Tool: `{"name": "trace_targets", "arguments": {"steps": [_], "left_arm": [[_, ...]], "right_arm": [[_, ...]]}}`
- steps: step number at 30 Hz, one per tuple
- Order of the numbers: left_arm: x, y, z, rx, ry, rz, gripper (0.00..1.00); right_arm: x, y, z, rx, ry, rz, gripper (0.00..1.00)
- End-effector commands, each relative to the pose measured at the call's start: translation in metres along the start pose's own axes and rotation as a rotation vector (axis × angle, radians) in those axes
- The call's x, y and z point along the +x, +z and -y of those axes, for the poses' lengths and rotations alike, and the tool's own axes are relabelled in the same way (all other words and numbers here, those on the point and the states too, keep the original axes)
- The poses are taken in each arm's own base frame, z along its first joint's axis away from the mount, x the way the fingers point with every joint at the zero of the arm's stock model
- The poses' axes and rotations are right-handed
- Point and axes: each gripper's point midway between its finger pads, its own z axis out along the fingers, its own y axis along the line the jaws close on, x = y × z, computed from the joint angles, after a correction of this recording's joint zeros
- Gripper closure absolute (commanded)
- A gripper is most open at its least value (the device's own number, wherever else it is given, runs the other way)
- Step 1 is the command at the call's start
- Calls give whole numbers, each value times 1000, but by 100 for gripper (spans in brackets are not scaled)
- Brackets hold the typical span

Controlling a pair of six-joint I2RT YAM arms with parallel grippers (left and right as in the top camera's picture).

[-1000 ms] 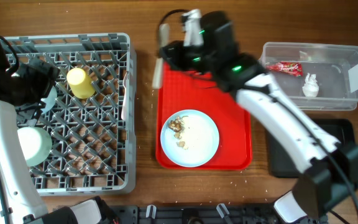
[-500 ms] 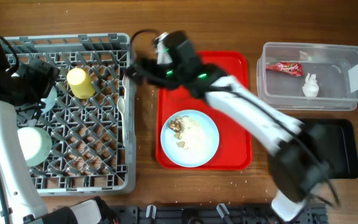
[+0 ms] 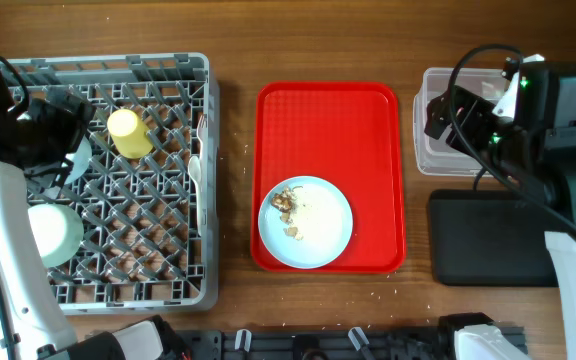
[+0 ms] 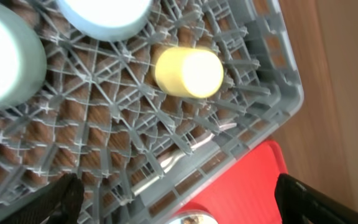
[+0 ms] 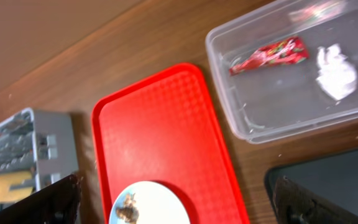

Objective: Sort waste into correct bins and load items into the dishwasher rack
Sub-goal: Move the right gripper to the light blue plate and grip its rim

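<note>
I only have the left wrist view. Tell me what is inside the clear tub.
Observer: The clear tub holds the red-and-white wrapper and the white paper wad.
Operator: Report where the black tray is.
Observer: In the overhead view the black tray lies just below the tub, to the right of the red tray. The right arm covers part of it.
Operator: Now give me the plate.
Observer: The pale blue plate sits on the red tray's near end, with brown scraps on its left part.
</note>
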Motion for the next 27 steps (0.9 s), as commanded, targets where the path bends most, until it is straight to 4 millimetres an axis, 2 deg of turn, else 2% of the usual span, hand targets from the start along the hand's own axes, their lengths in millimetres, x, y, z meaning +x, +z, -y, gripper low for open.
{"name": "trace_targets", "arguments": {"steps": [1,3,5,6,7,8,9,10,12,14,17,19,21,23,24,25,27], "left_arm": [[75,-19,66,363,217,-332,0],[134,-20,88,398,464,-427,0],[175,-11,92,313,639,-426,0],[189,-7,97,302,712,-406,0],[205,-4,101,287,788,-392,0],[214,1,103,259,846,-359,0],[216,9,105,201,909,-270,0],[210,15,106,145,903,-193,0],[194,19,104,93,822,-126,0],[165,22,101,43,731,-45,0],[132,25,91,-1,645,-8,0],[99,26,77,-59,570,48,0],[67,26,59,-90,454,55,0],[54,25,45,-116,398,44,0],[51,25,39,-132,382,41,0],[47,24,32,-149,363,38,0],[42,24,29,-153,349,42,0]], "right_arm": [[-35,-3,41,87,93,109,0],[-51,-8,76,79,224,127,0],[-47,-10,95,90,294,99,0],[-42,-11,98,101,303,79,0],[-37,-10,98,102,291,57,0],[-27,-9,83,26,232,1,0],[-14,-10,52,-143,68,-67,3],[5,-14,28,-266,-52,-138,5],[34,-18,15,-305,-133,-245,5],[67,-23,-2,-338,-220,-363,5],[97,-28,-30,-398,-338,-448,5],[118,-29,-43,-392,-402,-502,5],[145,-13,-45,-268,-428,-546,7],[168,7,-55,-201,-440,-555,19],[193,27,-69,-152,-497,-550,22],[210,38,-80,-144,-565,-549,21],[257,69,-106,-89,-784,-537,20]]}}
